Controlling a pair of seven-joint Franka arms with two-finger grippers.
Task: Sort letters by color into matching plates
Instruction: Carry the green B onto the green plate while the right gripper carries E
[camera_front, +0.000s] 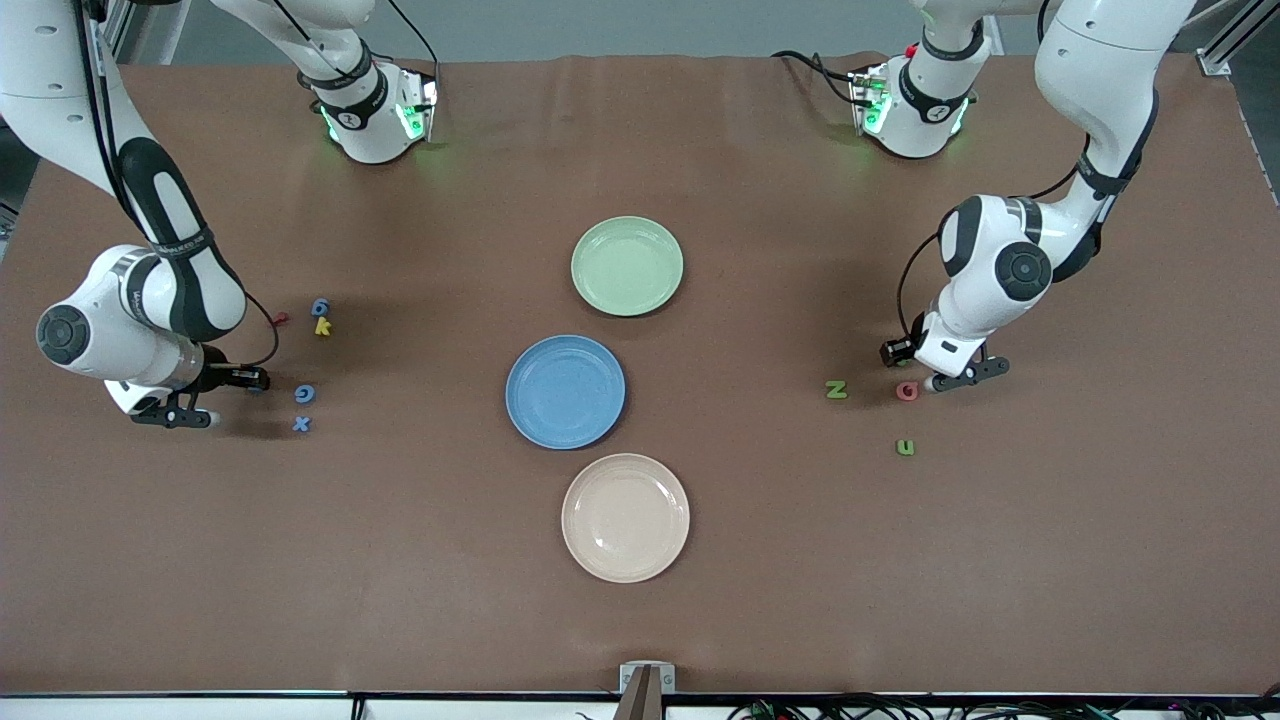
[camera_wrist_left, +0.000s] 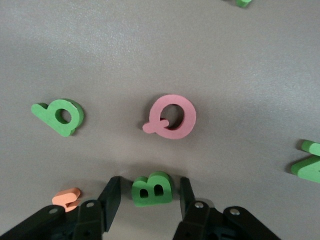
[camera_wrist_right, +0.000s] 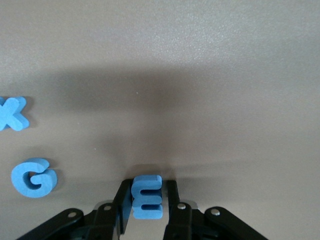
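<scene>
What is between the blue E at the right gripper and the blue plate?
Nothing solid stands in the way. The right gripper has its fingers against the blue E at the right arm's end of the table. The blue G and blue X lie flat toward the blue plate; a lifted carry should clear them.

Worktop (camera_front: 400, 560): plain brown. Plates: pale green (camera_front: 627, 266), medium blue (camera_front: 565, 391), cream-beige (camera_front: 625, 517). Letters: blue E (camera_wrist_right: 146, 196), G (camera_wrist_right: 33, 177), X (camera_wrist_right: 12, 113); green B (camera_wrist_left: 152, 188), Z (camera_front: 836, 390); pink Q (camera_wrist_left: 171, 117); yellow k (camera_front: 322, 327). Pincers: black.
</scene>
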